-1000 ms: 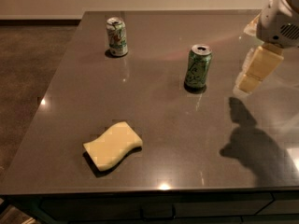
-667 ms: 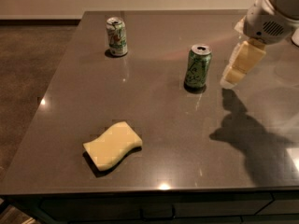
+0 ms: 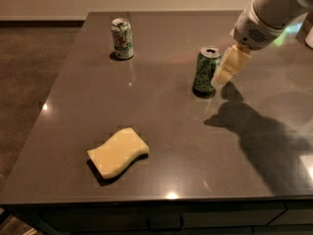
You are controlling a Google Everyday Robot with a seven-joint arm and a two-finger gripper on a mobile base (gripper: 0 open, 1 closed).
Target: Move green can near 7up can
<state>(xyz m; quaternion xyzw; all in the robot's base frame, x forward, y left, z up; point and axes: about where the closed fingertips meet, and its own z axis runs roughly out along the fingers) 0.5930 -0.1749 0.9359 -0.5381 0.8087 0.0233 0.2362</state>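
My cream gripper (image 3: 222,75) has moved in from the table's right edge to just beside the dark green soda can (image 3: 205,71); it is spread, and I judge the grasp comes next.

The glossy dark grey tabletop (image 3: 195,151) carries an upright white-and-green 7up can (image 3: 122,38) at the back, an upright dark green can (image 3: 206,70) right of centre with the pale gripper (image 3: 218,80) just beside it, and a yellow sponge (image 3: 118,152) in front.
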